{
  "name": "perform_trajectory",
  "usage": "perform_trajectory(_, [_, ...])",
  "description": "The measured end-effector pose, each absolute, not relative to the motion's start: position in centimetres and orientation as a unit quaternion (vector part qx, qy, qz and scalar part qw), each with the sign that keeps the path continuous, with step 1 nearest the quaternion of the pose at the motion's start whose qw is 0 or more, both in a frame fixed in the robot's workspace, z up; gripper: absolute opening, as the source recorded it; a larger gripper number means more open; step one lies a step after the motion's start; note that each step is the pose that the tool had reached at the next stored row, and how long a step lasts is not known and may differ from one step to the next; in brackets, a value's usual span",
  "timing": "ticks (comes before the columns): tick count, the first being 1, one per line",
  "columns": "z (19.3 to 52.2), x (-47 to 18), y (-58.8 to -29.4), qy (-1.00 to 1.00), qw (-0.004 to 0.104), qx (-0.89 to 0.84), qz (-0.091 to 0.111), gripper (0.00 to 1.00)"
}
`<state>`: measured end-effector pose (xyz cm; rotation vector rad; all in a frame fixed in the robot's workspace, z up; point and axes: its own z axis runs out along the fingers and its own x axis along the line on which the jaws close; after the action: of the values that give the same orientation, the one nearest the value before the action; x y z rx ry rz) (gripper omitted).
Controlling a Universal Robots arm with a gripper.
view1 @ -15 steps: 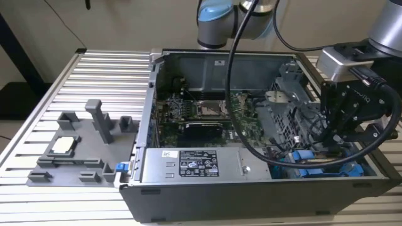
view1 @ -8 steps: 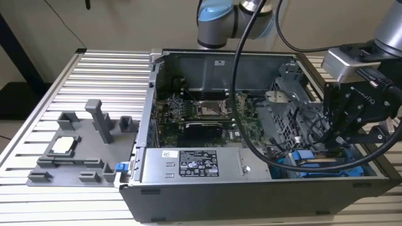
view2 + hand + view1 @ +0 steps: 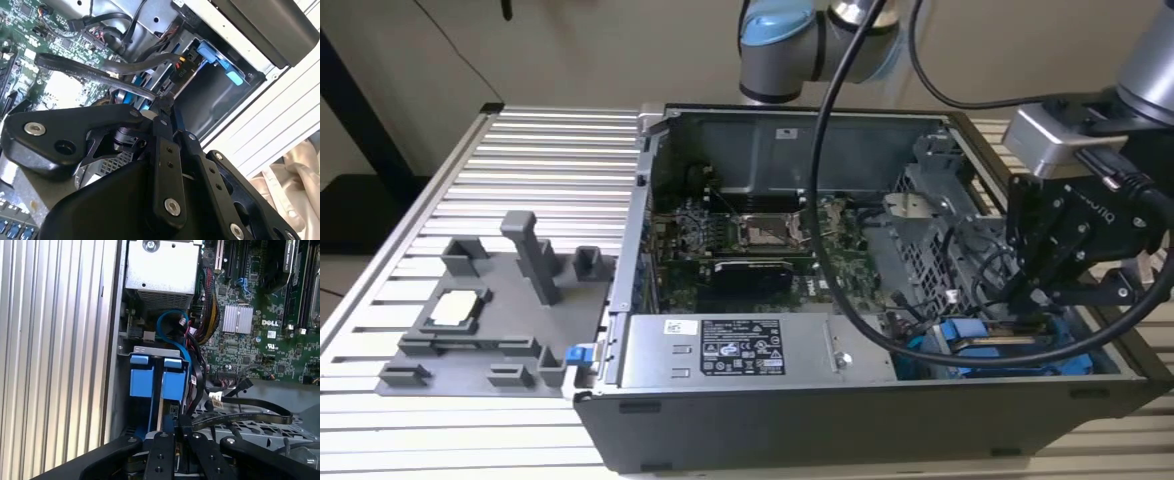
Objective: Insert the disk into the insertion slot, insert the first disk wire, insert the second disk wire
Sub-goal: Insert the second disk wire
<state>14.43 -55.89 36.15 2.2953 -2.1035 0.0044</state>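
Disk [image 3: 1014, 350] placement is recorded in the drive bay at the lower corner of the computer case [image 3: 854, 430], toward the exterior view's right; only its bright blue carrier bracket [image 3: 157, 377] is exposed, with two blue tabs seen side by side in the first wrist view. The metal body and label are hidden by the bracket and the cage. The insertion slot [image 3: 210, 97] is seen in the second wrist view as a dark, low opening of grey sheet metal, with a blue tab at its edge.

Listed from largest to smallest: the ribbed metal table [image 3: 534, 180] carrying the case; the open case itself; the grey power supply box [image 3: 734, 350] with a white sticker, just beside the bay; the green motherboard [image 3: 747, 245] behind it; a grey fixture tray [image 3: 494, 320] right beside the case on the table, toward the exterior view's left.

The hand [image 3: 162, 102] is positioned directly over the bay, its fingertips drawn together on a flat black wire [image 3: 85, 70] that runs across toward the motherboard. Black and blue cables [image 3: 172, 327] crowd the space beside the bracket and partly obstruct the bay.
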Motion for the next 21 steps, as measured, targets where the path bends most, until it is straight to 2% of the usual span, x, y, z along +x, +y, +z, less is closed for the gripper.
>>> perform_trajectory(21, [35.44,14.51,-56.62,-0.691,-0.002,0.723,-0.014,0.16])
